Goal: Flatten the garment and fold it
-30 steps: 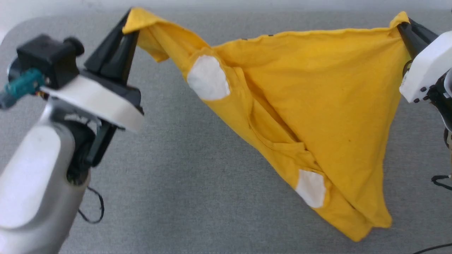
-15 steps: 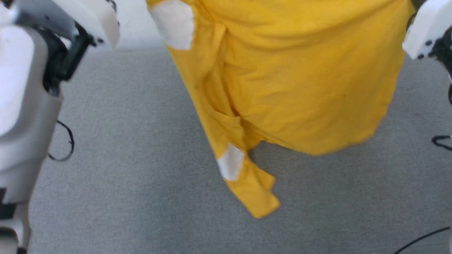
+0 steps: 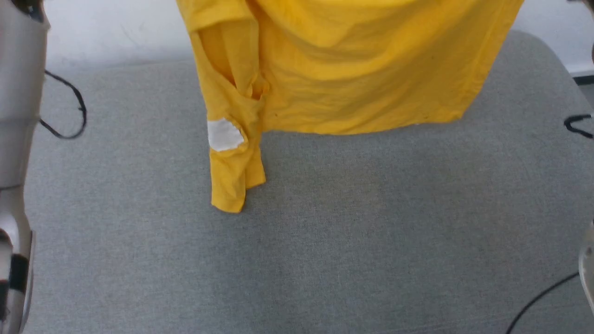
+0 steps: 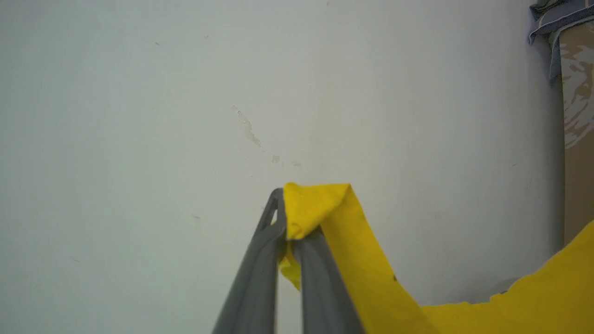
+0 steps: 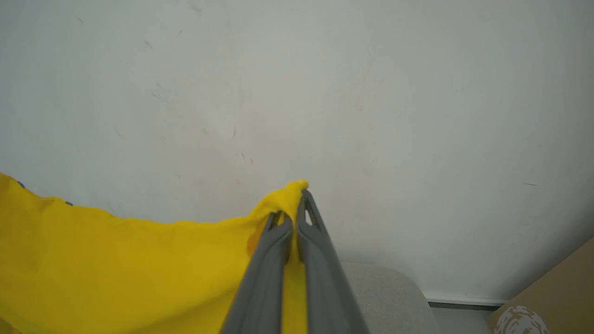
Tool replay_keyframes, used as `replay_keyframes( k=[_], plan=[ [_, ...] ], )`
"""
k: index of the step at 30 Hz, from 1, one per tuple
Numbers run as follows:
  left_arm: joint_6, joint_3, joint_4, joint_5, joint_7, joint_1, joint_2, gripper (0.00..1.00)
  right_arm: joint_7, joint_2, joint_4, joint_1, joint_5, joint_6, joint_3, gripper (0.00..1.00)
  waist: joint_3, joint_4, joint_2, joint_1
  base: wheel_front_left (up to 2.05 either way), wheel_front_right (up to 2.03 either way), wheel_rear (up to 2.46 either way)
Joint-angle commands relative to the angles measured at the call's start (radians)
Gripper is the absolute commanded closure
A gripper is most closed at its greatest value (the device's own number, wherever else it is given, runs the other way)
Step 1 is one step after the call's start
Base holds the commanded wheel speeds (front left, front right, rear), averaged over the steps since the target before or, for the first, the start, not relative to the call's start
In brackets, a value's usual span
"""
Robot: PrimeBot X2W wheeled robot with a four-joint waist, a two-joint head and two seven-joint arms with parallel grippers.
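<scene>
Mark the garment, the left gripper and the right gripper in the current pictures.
garment (image 3: 352, 83): head view, on the plain yellow hanging panel.
left gripper (image 4: 290, 222): left wrist view, between its fingertips, where they pinch yellow cloth.
right gripper (image 5: 293, 211): right wrist view, between its fingertips, at the pinched cloth corner.

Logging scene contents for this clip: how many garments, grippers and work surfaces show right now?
garment: 1
grippers: 2 (left gripper, right gripper, each shut on the garment)
grey surface: 1
Total: 4
</scene>
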Motion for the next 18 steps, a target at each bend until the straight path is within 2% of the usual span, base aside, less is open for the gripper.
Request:
replay_keyframes(
  k=[1, 9, 18],
  plan=[
    [-0.001, 0.009, 0.017, -0.01, -0.001, -0.038, -0.011, 1.0, -0.006, 0.019, 0.023, -0.037, -0.016, -0.001, -0.011, 1.0, 0.045, -0.01, -0.0001, -0.0001, 0.0, 0.0, 0.0],
    [0.025, 0.036, 0.059, -0.006, -0.049, -0.222, -0.053, 1.0, -0.067, 0.092, 0.107, -0.204, -0.101, -0.001, -0.083, 1.0, 0.212, -0.03, -0.0001, -0.0001, 0.0, 0.0, 0.0],
    [0.067, 0.053, 0.07, 0.082, -0.262, -0.458, -0.065, 1.0, -0.261, 0.131, 0.149, -0.399, -0.233, -0.001, -0.148, 1.0, 0.426, -0.043, -0.0001, -0.0001, 0.0, 0.0, 0.0]
  ],
)
